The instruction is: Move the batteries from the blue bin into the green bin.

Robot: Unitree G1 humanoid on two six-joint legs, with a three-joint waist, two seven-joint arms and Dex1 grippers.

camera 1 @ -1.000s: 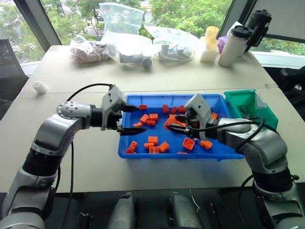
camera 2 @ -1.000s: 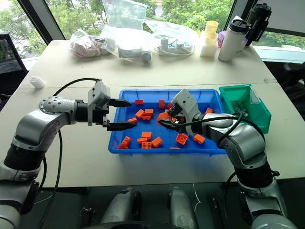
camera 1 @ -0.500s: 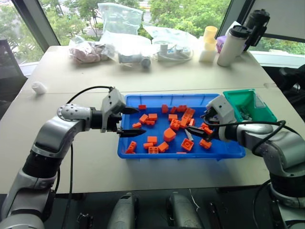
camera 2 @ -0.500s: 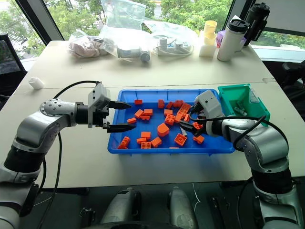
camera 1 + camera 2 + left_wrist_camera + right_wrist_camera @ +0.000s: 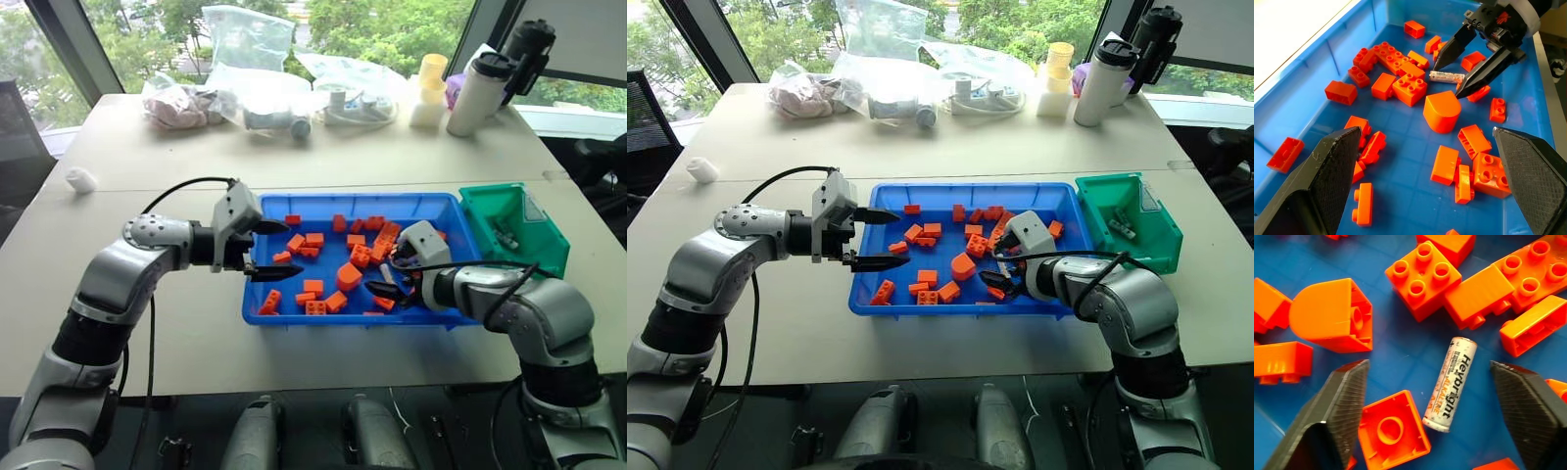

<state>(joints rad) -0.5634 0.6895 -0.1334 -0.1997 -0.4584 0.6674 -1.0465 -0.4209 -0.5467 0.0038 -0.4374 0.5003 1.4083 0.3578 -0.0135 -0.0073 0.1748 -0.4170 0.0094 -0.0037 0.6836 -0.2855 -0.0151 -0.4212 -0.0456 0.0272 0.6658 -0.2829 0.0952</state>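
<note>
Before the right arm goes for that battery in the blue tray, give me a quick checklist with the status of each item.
1. Right gripper open: ok, fingers spread.
2. Battery between the fingers: ok, it lies flat on the blue bin floor, not yet touched.
3. Room around the battery: not ok, an orange brick lies against its side.
4. Left gripper out of the way: ok, open, at the bin's left end.
5. Green bin ready: ok, beside the blue bin, batteries already inside.
</note>
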